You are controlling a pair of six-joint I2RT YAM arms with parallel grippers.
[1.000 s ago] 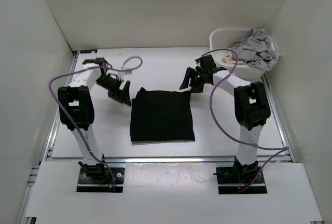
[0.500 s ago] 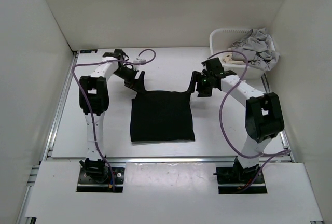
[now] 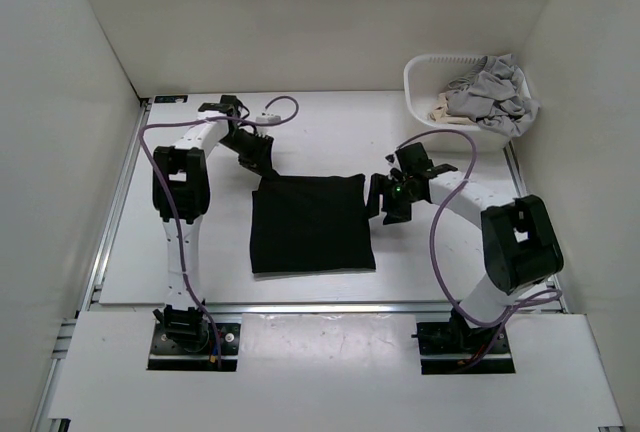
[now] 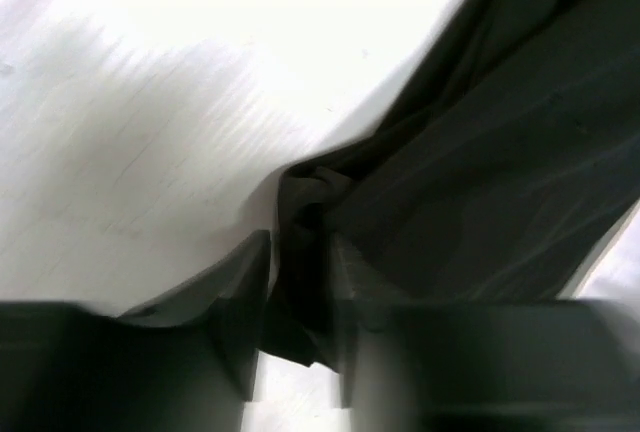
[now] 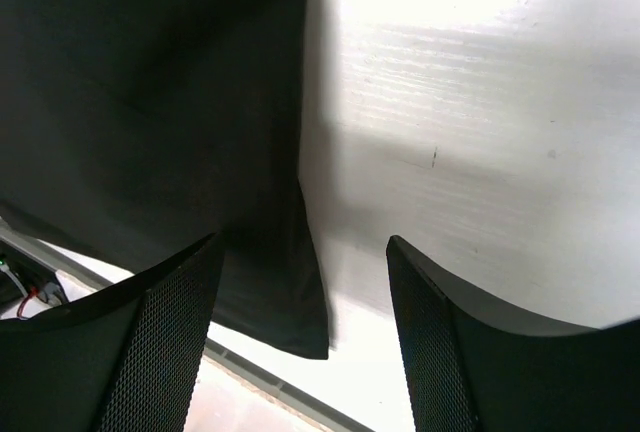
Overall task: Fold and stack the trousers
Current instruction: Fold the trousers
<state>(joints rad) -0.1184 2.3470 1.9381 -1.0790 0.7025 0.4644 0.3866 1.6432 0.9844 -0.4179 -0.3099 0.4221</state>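
Basket [image 3: 418,80] of grey clothes [image 3: 490,97] beyond the trousers [image 3: 310,224]; left gripper [image 4: 300,252] seemingly pinches their corner, right gripper [image 5: 305,262] gapes alongside.

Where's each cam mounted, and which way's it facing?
Top external: above, behind the bases, looking down at the table; left arm, right arm, black trousers.
Left wrist: on left wrist, facing down; left pincer shut on a trousers corner.
Right wrist: on right wrist, facing down; right pincer open over the trousers' edge.
Shared: trousers in all three.
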